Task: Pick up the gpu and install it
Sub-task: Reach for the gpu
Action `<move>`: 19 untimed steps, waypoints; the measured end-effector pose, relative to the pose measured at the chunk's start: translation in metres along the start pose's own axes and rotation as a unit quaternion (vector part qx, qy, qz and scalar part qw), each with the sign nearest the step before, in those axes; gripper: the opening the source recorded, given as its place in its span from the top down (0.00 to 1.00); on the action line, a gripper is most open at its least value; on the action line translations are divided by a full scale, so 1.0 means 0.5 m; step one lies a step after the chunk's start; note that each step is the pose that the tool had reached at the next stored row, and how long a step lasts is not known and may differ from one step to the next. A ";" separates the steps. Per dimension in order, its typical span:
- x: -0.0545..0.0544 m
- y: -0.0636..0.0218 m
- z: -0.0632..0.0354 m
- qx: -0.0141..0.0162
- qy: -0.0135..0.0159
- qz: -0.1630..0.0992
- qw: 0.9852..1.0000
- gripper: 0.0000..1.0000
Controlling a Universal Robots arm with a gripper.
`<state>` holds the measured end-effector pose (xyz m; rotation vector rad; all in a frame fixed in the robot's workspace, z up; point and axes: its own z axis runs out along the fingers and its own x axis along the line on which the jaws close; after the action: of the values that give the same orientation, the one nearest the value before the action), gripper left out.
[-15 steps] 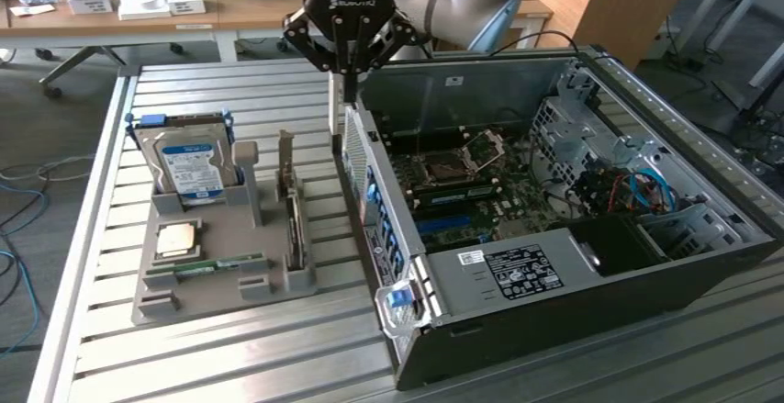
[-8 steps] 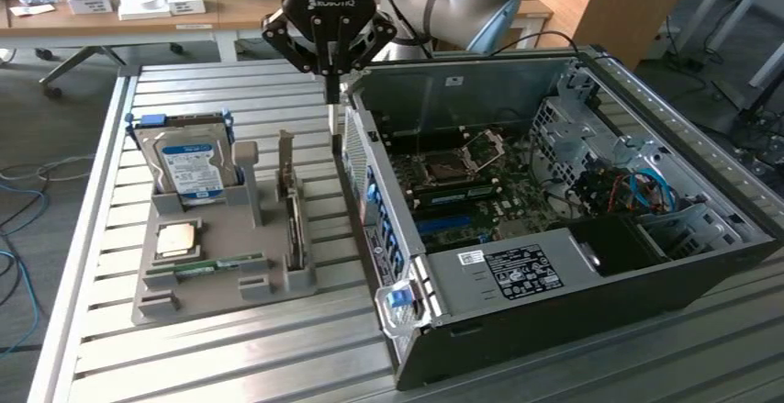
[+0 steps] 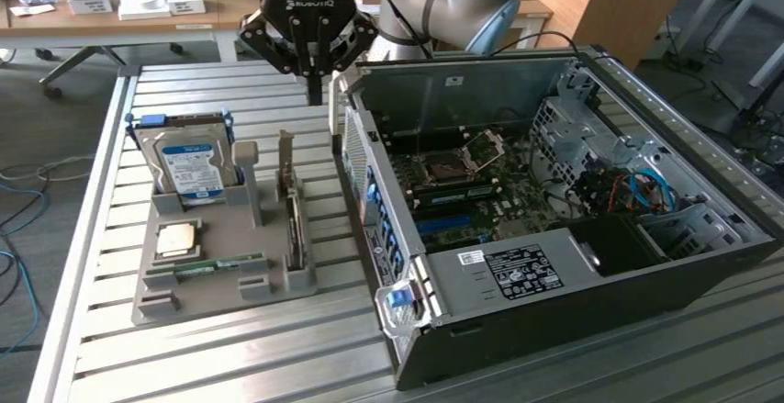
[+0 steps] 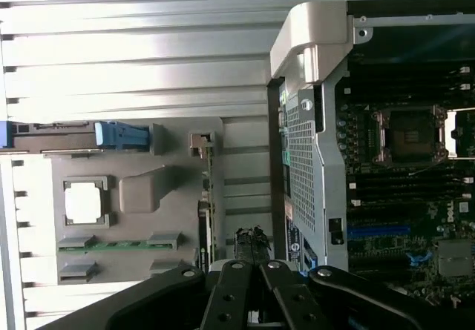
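Above the tabletop (image 3: 245, 348), beside the computer case (image 3: 490, 330), the end effector (image 3: 315, 93) is hovering clenched, grasping nothing. The gpu (image 3: 293, 210) is standing edgewise in its gray holder (image 3: 263, 279).

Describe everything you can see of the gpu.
The gpu is a thin flat card standing on its long edge in a slot of the grey holder, on the side nearest the case. A pale metal bracket rises at its far end. Only the holder touches it; the shut hand hangs higher up, apart from it.
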<state>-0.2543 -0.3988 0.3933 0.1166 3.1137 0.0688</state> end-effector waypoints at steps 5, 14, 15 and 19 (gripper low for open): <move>0.020 -0.002 -0.001 0.000 0.000 0.000 1.000 0.89; 0.052 -0.004 -0.001 0.000 0.000 0.000 1.000 0.89; 0.055 -0.004 -0.001 0.000 0.000 0.000 1.000 0.89; 0.065 -0.005 -0.002 0.000 0.000 0.000 1.000 0.89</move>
<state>-0.2869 -0.3989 0.3932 0.1166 3.1136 0.0689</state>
